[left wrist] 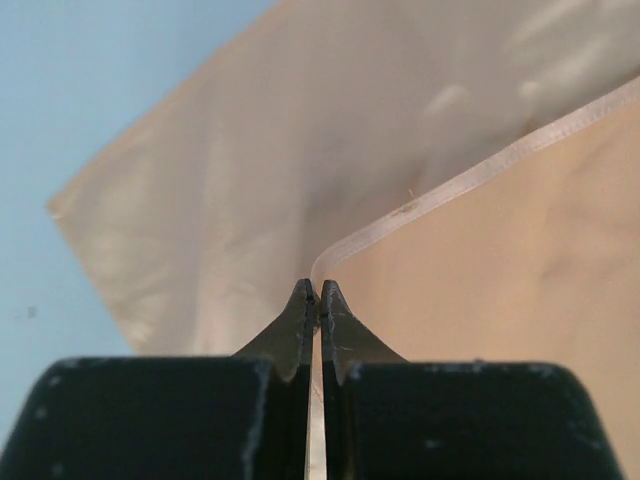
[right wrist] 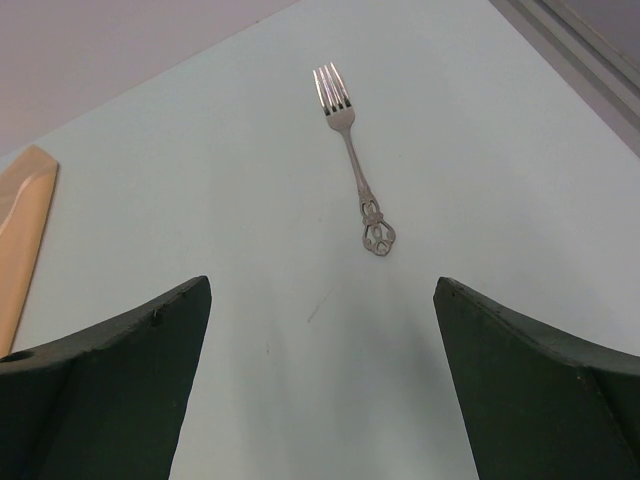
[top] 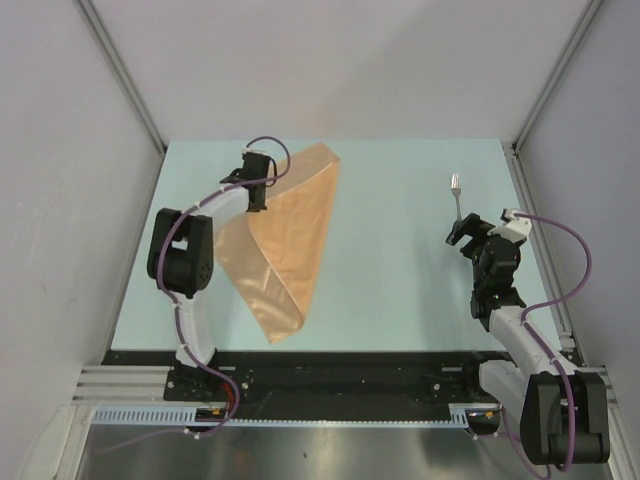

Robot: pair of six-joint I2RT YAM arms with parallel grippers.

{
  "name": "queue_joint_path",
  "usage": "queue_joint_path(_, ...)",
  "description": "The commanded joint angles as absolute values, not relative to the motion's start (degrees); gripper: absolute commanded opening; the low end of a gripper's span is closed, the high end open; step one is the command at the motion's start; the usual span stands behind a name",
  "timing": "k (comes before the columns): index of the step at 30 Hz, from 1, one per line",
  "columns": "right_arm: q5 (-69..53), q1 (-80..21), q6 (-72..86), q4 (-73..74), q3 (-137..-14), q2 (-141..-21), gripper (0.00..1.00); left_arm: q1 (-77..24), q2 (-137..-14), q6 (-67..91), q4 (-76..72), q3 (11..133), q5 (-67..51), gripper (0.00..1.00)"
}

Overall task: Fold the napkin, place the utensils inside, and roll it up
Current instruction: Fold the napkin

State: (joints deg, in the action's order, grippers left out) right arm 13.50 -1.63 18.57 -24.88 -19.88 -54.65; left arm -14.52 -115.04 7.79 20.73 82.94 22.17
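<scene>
The peach-tan napkin (top: 290, 245) lies on the left half of the table, partly lifted and folded over itself. My left gripper (top: 262, 190) is shut on the napkin's edge (left wrist: 420, 205) near its far left side and holds that part above the table. The small silver fork (top: 456, 196) lies flat at the far right, tines pointing away. My right gripper (top: 465, 232) is open and empty, just short of the fork's handle end (right wrist: 378, 236). The fork (right wrist: 352, 150) lies ahead of the fingers, between their lines. A strip of napkin (right wrist: 25, 235) shows at the left edge of the right wrist view.
The pale blue table top (top: 400, 280) is framed by grey walls and metal rails (top: 540, 230) on the right and at the near edge. The purple cables loop from both arms.
</scene>
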Motion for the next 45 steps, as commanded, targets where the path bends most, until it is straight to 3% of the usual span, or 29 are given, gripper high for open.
queue_joint_path(1,13.4,-1.3,18.3,-25.8,-20.9,-54.8,1.00,-11.6,-110.4,5.1,21.5,83.1,29.4,0.00)
queue_joint_path(17,12.8,-1.1,18.3,-25.8,-21.4,-56.3,1.00,-4.7,-108.1,6.9,23.7,85.9,28.9,0.00)
queue_joint_path(45,12.0,-0.8,18.2,-25.0,-22.1,-57.6,1.00,-1.9,-110.8,6.9,25.1,87.2,29.6,0.00)
